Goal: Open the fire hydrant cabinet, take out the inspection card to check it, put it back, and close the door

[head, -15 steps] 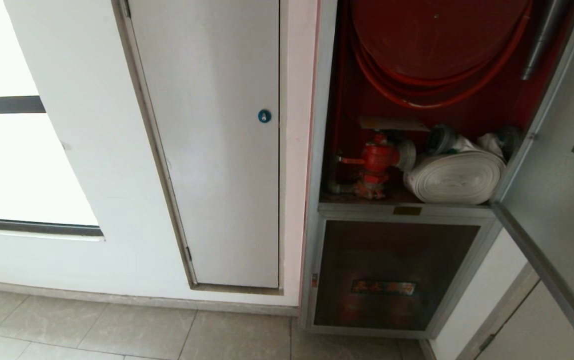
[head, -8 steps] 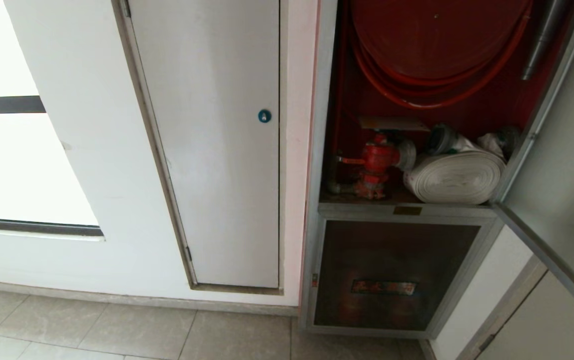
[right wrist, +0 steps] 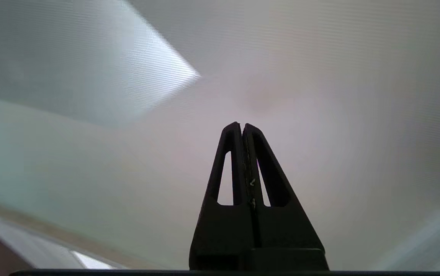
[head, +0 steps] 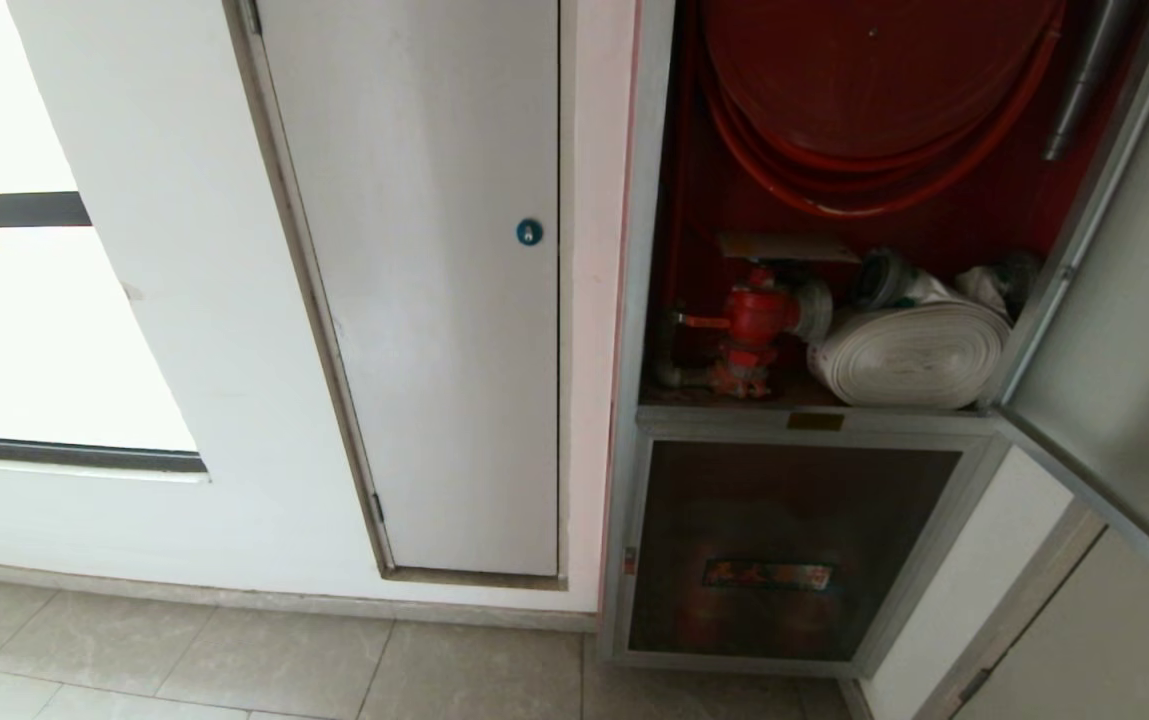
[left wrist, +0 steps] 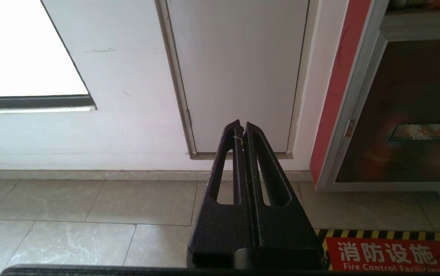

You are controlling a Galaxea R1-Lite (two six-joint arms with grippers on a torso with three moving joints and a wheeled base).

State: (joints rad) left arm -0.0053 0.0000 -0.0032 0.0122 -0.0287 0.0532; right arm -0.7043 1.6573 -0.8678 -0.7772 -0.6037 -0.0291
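Head view: the fire hydrant cabinet (head: 654, 300) is shown with its door (head: 1114, 380) swung wide at right; right gripper (right wrist: 242, 125) and left gripper (left wrist: 242, 124) are pressed together, empty.

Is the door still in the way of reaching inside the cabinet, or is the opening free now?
The door is swung open to the right, so the cabinet opening is free. Nothing visible blocks it; neither hand shows in the head view, and a card is visible.

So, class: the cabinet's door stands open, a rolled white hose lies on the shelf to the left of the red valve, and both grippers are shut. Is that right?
One slip: in the head view the rolled white hose lies right of the red valve. The door is open; the left gripper and right gripper are shut.
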